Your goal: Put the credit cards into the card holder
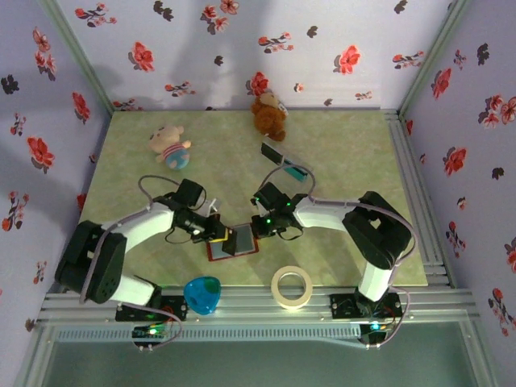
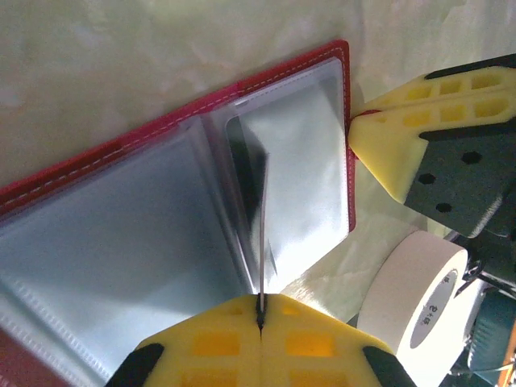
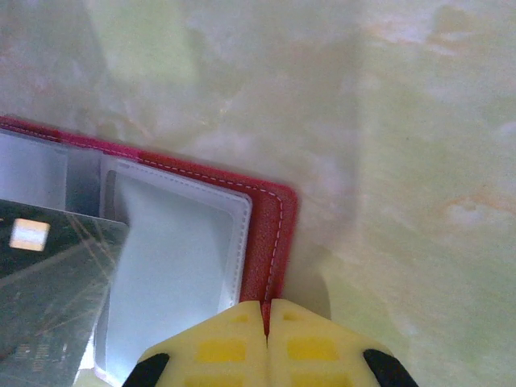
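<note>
Left claw (image 2: 260, 316) clamps dark card (image 3: 48, 306) edge-on over card holder (image 2: 105, 234); right claw (image 3: 266, 308) pinches holder's border. Tilted card may miss sleeve (image 2: 302, 169).

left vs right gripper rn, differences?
Left gripper is shut on a dark card, held over the open wallet; right gripper is shut on the wallet's red border. Left is at the wallet's left side, right at its right side. Both have yellow fingers, closed.

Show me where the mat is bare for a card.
Bare: mat right of the loose cards; the strip between pig plush and teddy. Crowded: near centre, where left gripper and right gripper meet at the card holder, tape roll and blue heart beside.
</note>
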